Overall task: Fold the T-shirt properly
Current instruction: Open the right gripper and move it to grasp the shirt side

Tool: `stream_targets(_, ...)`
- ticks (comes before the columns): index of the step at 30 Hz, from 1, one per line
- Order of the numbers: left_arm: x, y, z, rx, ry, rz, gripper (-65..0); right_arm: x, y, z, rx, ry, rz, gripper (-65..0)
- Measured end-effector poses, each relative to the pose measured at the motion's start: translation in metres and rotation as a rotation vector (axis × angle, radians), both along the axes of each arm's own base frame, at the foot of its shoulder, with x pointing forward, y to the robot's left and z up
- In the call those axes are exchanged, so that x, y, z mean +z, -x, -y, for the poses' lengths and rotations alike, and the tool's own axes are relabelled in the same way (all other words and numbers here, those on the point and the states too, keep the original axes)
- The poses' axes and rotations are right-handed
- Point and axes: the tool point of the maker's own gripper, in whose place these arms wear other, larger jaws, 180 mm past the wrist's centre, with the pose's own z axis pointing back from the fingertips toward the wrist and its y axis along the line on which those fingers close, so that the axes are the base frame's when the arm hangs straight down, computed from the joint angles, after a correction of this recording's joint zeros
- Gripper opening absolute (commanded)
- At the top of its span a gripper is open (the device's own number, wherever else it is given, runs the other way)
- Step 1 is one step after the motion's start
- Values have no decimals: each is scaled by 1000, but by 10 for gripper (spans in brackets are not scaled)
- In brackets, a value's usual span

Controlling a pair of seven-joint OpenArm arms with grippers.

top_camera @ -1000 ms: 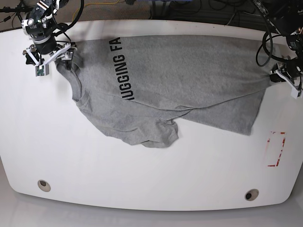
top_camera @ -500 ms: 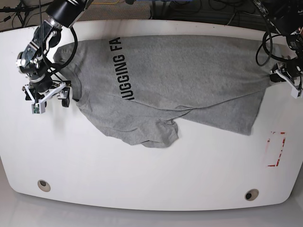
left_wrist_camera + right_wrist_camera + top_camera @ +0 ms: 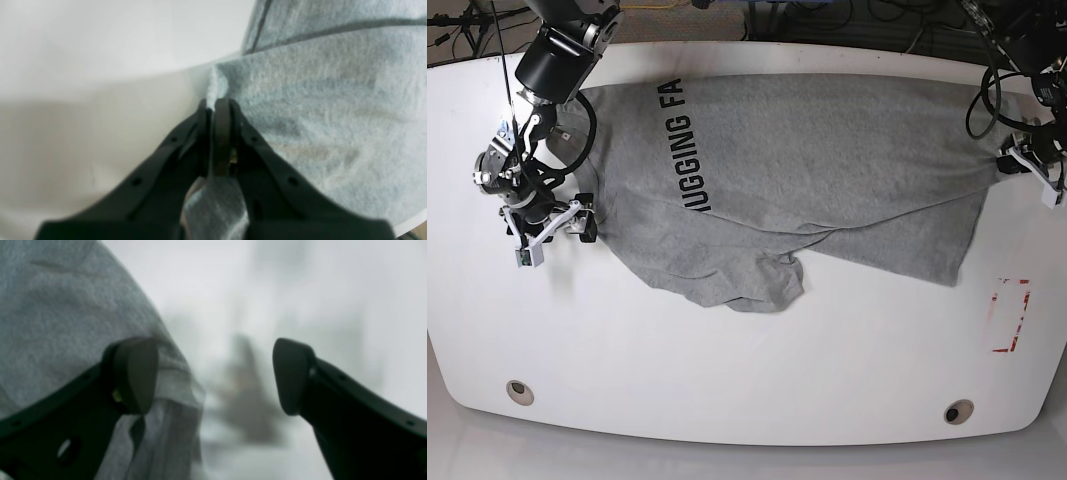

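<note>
The heather-grey T-shirt (image 3: pixel 827 150) lies spread across the white table (image 3: pixel 727 370), black lettering (image 3: pixel 682 148) facing up near its left part, a rumpled flap (image 3: pixel 757 280) toward the front. My left gripper (image 3: pixel 1027 163) at the table's right side is shut on the shirt's right edge; in the left wrist view the left gripper (image 3: pixel 218 106) pinches a fold of the T-shirt (image 3: pixel 317 116). My right gripper (image 3: pixel 557 240) stands open at the shirt's left edge. In the right wrist view the right gripper (image 3: pixel 213 376) has one finger (image 3: pixel 133 373) over the T-shirt (image 3: pixel 60 323) hem, the other finger over bare table.
A red rectangular mark (image 3: pixel 1010 315) sits on the table near the right front. Two round holes (image 3: pixel 519 391) (image 3: pixel 958 411) lie near the front edge. Cables (image 3: pixel 827 20) run behind the table's far edge.
My right arm has swung from the table's far left corner toward the front, along the shirt's left edge, staying open. The left gripper and the shirt have not moved.
</note>
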Motion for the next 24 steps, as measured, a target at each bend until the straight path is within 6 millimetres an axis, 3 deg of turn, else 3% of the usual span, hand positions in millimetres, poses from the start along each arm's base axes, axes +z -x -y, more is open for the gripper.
stream_targets(10, 0, 0, 0, 0, 0, 0, -650, -19, -13, -47, 100, -60, 8, -147)
stream_targets(24, 0, 0, 0, 0, 0, 0, -650, -25, -27, -95, 179, -132, 46, -149)
